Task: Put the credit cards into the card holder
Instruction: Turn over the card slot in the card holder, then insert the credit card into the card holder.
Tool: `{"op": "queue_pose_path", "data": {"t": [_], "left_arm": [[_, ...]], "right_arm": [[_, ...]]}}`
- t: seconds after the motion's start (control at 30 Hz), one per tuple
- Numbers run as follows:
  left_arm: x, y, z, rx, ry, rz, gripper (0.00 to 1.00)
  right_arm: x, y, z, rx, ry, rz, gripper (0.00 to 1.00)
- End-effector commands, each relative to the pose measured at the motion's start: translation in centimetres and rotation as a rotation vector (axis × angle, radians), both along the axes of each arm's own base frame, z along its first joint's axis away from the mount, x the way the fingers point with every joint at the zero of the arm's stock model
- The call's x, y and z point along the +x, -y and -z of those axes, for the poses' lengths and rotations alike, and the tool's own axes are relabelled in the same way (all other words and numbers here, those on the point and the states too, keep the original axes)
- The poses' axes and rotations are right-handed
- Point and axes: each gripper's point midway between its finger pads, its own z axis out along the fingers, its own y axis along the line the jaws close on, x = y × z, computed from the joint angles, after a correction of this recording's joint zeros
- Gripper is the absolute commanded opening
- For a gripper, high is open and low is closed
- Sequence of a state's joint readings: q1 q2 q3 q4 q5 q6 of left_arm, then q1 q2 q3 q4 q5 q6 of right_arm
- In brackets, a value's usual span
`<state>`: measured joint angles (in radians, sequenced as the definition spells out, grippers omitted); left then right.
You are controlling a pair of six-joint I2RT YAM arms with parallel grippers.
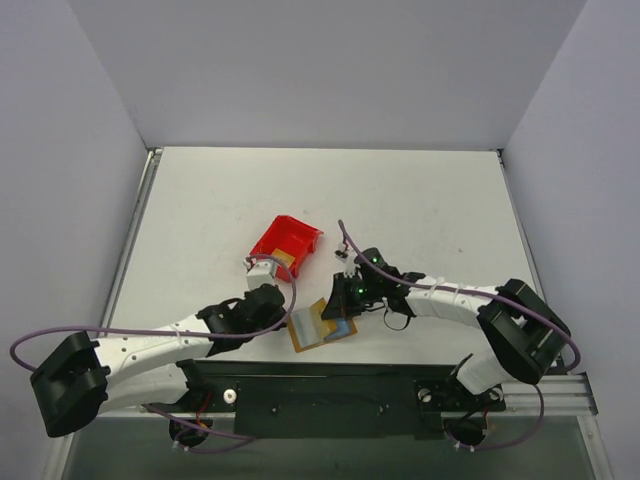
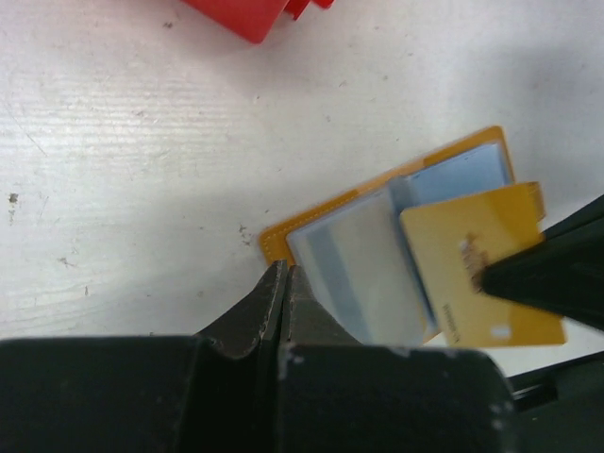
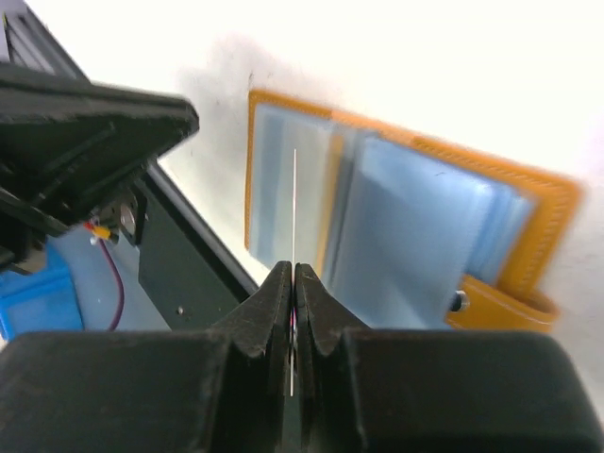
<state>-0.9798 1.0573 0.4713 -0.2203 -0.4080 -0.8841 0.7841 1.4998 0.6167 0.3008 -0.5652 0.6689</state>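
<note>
The card holder [image 1: 308, 330] lies open on the table near the front edge, orange-tan with light blue sleeves [image 2: 349, 269] [image 3: 406, 226]. My right gripper [image 1: 345, 298] [image 3: 294, 269] is shut on a golden credit card [image 2: 481, 274]. That card hangs over the holder's right half and shows edge-on as a thin line [image 3: 294, 203] in the right wrist view. My left gripper [image 1: 283, 312] [image 2: 284, 269] is shut with nothing between its fingers. Its tips stand at the holder's far left corner; contact cannot be told.
A red bin [image 1: 285, 240] [image 2: 255, 14] stands just behind the left gripper, and a tan flat piece [image 1: 287, 259] shows at its near rim. The black base plate [image 1: 320, 385] [image 3: 179, 245] runs right beside the holder's near edge.
</note>
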Motion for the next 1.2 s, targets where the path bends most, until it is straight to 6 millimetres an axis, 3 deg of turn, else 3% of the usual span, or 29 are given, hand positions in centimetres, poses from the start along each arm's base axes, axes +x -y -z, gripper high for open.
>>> {"op": "queue_pose_path", "data": {"t": [0.0, 0.2, 0.43, 1.17], "left_arm": [[-0.2, 0.4, 0.7, -0.026, -0.016, 0.003, 0.00], [-0.8, 0.4, 2.2, -0.022, -0.048, 0.013, 0.00], [-1.1, 0.8, 3.2, -0.035, -0.074, 0.022, 0.00], [-2.0, 1.5, 4.9, -0.050, -0.123, 0.044, 0.00]], "right_arm": [[2.7, 1.5, -1.0, 0.008, 0.021, 0.088, 0.00], [3.5, 2.9, -0.6, 0.044, -0.045, 0.113, 0.00], [2.9, 2.2, -0.7, 0.075, -0.066, 0.074, 0.00], [0.3, 0.3, 1.8, 0.081, -0.109, 0.041, 0.00]]}}
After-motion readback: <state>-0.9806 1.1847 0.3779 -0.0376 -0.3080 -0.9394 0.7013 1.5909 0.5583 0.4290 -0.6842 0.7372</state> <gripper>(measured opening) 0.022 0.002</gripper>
